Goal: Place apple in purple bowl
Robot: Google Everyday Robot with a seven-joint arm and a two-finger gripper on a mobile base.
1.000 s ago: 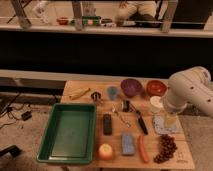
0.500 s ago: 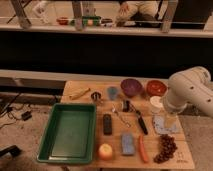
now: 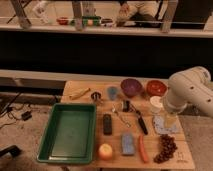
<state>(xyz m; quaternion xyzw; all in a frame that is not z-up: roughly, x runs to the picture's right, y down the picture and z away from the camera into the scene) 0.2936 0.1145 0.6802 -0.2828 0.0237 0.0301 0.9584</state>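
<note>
Now arm point(image 3: 192, 89) bent, gripper point(image 3: 170, 120) low nr table point(image 3: 70, 86) edge.

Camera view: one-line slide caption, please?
Claw hovers over the table's right side; apple lies at front edge, purple bowl at the back.

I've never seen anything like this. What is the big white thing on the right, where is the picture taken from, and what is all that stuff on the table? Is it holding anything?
The white thing is a robot arm. At its end is the gripper, a two-fingered claw. It hangs open above the right side of the wooden table and holds nothing. There is only one camera, and it looks down on the table from the front.

On the table are a green tray, an apple near the front edge, a carrot and some grapes. At the back, a purple bowl sits beside a red-orange bowl. The apple is meant to go into the purple bowl, but it isn't there yet.
</note>
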